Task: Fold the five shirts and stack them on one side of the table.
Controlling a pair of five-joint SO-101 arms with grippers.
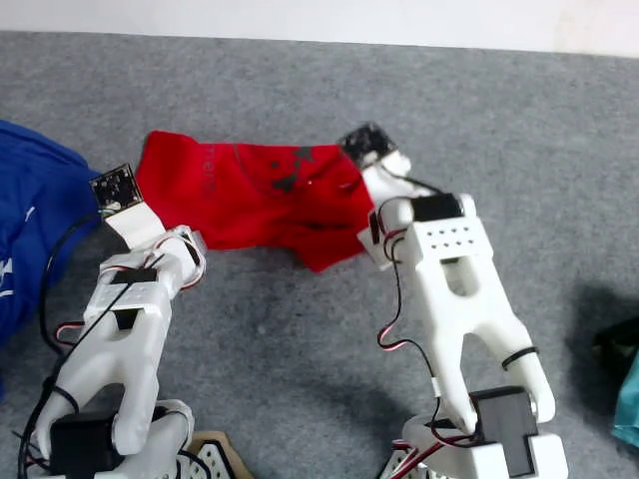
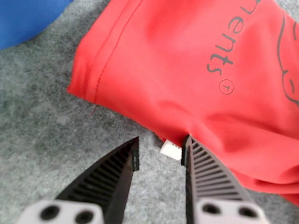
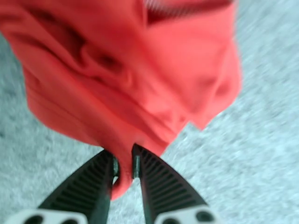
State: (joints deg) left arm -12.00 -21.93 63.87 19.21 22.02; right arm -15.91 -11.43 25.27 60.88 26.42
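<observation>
A red shirt (image 1: 250, 200) with dark print lies crumpled across the middle of the grey table. My left gripper (image 1: 188, 247) is at its near left hem, open, and in the left wrist view its fingers (image 2: 161, 151) straddle a small white tag (image 2: 170, 150) at the edge of the red shirt (image 2: 187, 70). My right gripper (image 1: 371, 238) is at the shirt's right end. In the right wrist view it (image 3: 124, 161) is shut on a fold of the red shirt (image 3: 131, 70). A blue shirt (image 1: 30, 220) lies heaped at the table's left edge.
A corner of the blue shirt (image 2: 28, 18) lies just beyond the red hem. A teal cloth (image 1: 627, 399) and a dark item (image 1: 614, 344) sit at the right edge. Bare grey felt (image 1: 300, 329) stretches between the two arms.
</observation>
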